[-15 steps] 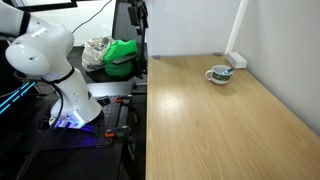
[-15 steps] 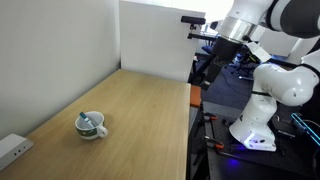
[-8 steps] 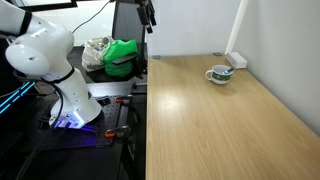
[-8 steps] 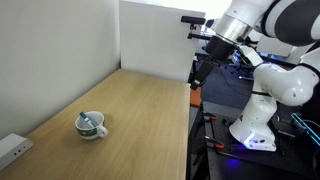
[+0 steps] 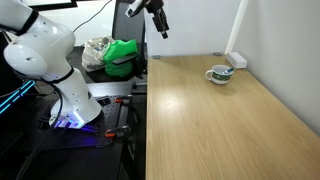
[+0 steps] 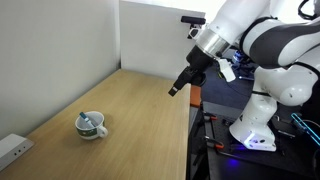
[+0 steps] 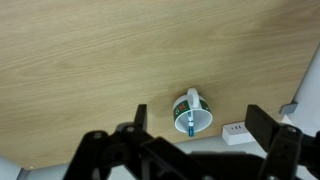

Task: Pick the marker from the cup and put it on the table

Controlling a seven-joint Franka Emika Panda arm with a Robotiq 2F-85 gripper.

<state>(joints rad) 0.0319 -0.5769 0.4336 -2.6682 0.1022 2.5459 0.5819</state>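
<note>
The cup (image 7: 192, 114) stands upright on the light wood-grain bench (image 5: 220, 120) close to the wall, just beside a small white box (image 7: 236, 133). It contains the marker (image 7: 190, 112), which leans inside with its darker end at the rim. The end effector (image 6: 175, 86) hangs over the bench edge nearest the robot base, well apart from the cup, its fingers spread wide and holding nothing.
</note>
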